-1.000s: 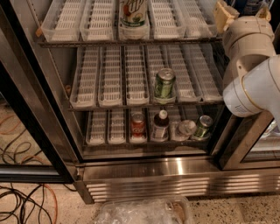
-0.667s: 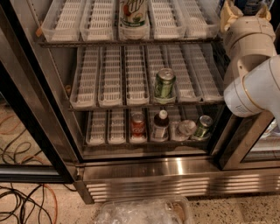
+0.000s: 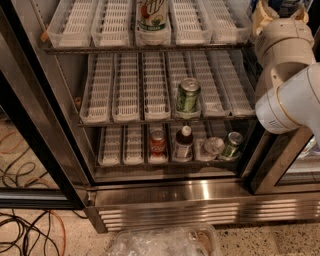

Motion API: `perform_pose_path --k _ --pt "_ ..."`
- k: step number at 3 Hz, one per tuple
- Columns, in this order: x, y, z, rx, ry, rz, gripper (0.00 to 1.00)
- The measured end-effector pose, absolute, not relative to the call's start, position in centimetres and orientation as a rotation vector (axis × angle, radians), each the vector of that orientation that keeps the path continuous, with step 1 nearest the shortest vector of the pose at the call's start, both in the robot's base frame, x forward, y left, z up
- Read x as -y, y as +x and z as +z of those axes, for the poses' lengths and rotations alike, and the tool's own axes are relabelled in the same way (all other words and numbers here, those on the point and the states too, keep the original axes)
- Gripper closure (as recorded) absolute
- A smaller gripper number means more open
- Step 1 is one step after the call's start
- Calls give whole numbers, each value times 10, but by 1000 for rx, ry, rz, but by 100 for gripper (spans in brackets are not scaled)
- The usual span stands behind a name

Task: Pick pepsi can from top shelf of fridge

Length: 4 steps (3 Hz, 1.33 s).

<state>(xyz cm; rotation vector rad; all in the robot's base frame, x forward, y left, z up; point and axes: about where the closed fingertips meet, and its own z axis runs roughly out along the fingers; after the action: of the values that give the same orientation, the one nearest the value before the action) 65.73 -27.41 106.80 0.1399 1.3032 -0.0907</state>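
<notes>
At the upper right, gripper [image 3: 281, 11]: inside the fridge [image 3: 200, 192], right of the open door, partly cut by the frame edge; wide, narrow or holding something, I cannot tell.
Change: whether the gripper's fingers have closed, I cannot tell. Over the last second the gripper has crept only a touch, and nothing on the racks has shifted.
Top shelf [image 3: 150, 48]: mostly left of the gripper, about level with it.
Pepsi can: a blue can shows in part between the gripper's fingers; the one pale container [image 3: 152, 15] there (green-and-red print) is well left of the gripper.
Green can [image 3: 188, 95]: below and left of the gripper, one rack down.
Meaning: the reach into the shelf is done; whether the gripper has hold of the can, I cannot tell.
</notes>
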Motion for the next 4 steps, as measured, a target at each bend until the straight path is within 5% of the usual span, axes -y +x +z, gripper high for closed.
perform_pose_path --k 4 --pt "262 648 1087 -1216 66 -96 100"
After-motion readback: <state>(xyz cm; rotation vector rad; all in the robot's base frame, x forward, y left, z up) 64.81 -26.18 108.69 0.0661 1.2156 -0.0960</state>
